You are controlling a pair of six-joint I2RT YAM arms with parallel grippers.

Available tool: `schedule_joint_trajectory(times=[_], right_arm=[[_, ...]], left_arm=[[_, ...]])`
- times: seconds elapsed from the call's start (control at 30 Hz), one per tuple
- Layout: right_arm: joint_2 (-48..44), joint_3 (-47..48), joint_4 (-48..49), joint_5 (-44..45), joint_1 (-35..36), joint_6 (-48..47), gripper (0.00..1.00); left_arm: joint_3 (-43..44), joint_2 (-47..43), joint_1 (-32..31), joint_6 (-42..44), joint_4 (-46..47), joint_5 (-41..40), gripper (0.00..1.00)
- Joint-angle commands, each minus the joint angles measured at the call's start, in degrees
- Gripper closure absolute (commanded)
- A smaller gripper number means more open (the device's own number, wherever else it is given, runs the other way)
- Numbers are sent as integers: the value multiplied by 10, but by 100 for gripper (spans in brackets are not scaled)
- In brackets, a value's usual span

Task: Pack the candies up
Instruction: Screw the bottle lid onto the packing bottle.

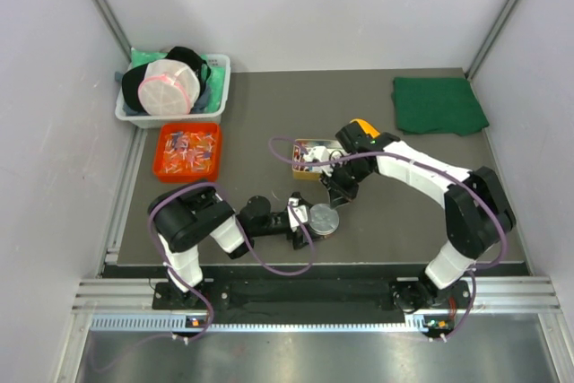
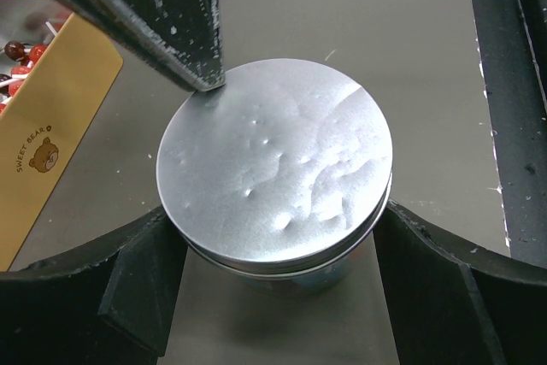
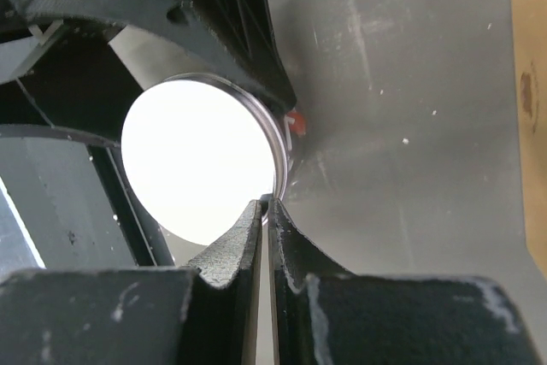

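Note:
A small jar with a dented silver lid [image 2: 275,164] stands on the dark mat, and my left gripper [image 2: 275,237] clasps it with one finger against each side. In the top view the jar [image 1: 324,219] is at front centre, the left gripper [image 1: 303,221] just left of it. My right gripper [image 3: 267,204] is shut and empty, its tip resting on the lid's rim [image 3: 201,156]. It shows from the left wrist as dark fingers [image 2: 184,40]. A red candy [image 3: 295,122] shows through the jar wall. More candies fill the orange tray [image 1: 188,152] and the yellow box [image 1: 309,155].
The yellow box, printed "SWEET BEAR" [image 2: 51,126], sits just behind the jar. A white bin [image 1: 175,89] of dark and pink items stands at the back left. A folded green cloth [image 1: 438,104] lies at the back right. Grey walls enclose the mat.

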Motion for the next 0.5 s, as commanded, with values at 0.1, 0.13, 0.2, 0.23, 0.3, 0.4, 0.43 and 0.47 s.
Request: schedule_joint_trajectory(times=[0.1,0.13,0.2,0.23,0.3,0.4,0.43,0.47], right_arm=[[-29,-43,-79,-26,1,-3,96],[-32,-47,-79,-27,1,-2,96],[-42,-55,-79,-30,1,-1,96],[-44,-57,-79,-29,2,1,96],[-53,-57,-75,-17,2,1,96],[-63,-55,-67,-1,2,-1,95],[-60,-54,-69,-3,1,-1,95],[-59,-50,-72,-7,1,-2,95]], left_arm=[[16,12,9,43,45,-112,22],[16,11,9,43,45,-112,22],[16,12,9,43,45,-113,22],[16,12,9,43,44,-113,22],[17,12,8,43,44,-112,22],[17,12,8,43,43,-110,22],[18,12,8,43,42,-112,22],[18,13,8,43,41,-111,22]])
